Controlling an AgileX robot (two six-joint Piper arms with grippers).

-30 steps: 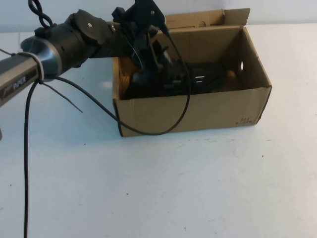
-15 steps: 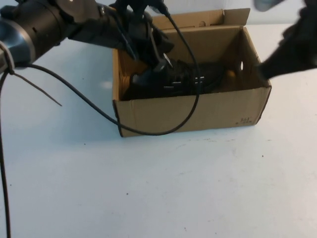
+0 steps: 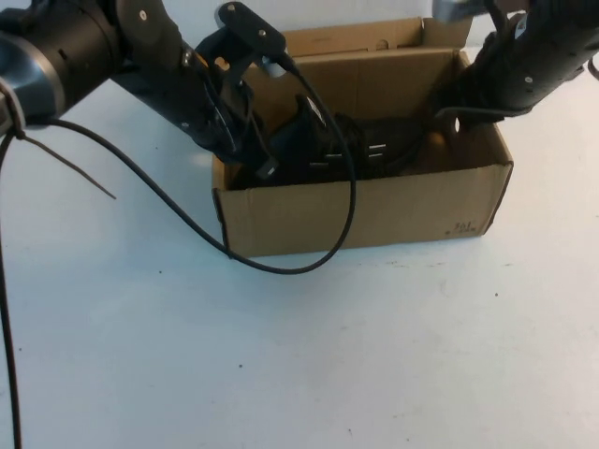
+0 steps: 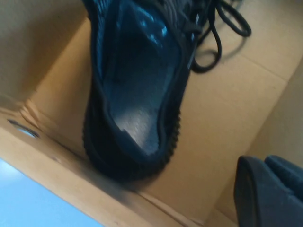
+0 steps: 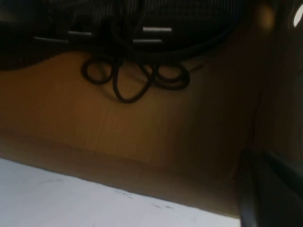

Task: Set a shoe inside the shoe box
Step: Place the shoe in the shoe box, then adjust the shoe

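Note:
The black mesh shoe (image 3: 370,150) stands upright on the floor of the brown cardboard shoe box (image 3: 374,213). My left gripper (image 3: 285,145) is inside the box's left end, shut, just off the shoe's heel and holding nothing. The left wrist view shows the shoe's heel opening (image 4: 137,90), the box floor (image 4: 227,118) and one finger (image 4: 265,194). My right gripper (image 3: 447,117) reaches over the box's right wall, shut and empty. The right wrist view shows the shoe (image 5: 156,21), its laces (image 5: 137,78), the box floor (image 5: 94,118) and one finger (image 5: 270,189).
A black cable (image 3: 309,253) from the left arm loops down over the box's front wall. The box's back flap (image 3: 365,37) stands up. The white table (image 3: 299,355) stretches in front of the box.
My right arm has come in from the right and now reaches into the box's right end. My left gripper has shifted toward the box's left end. The shoe stays in the box.

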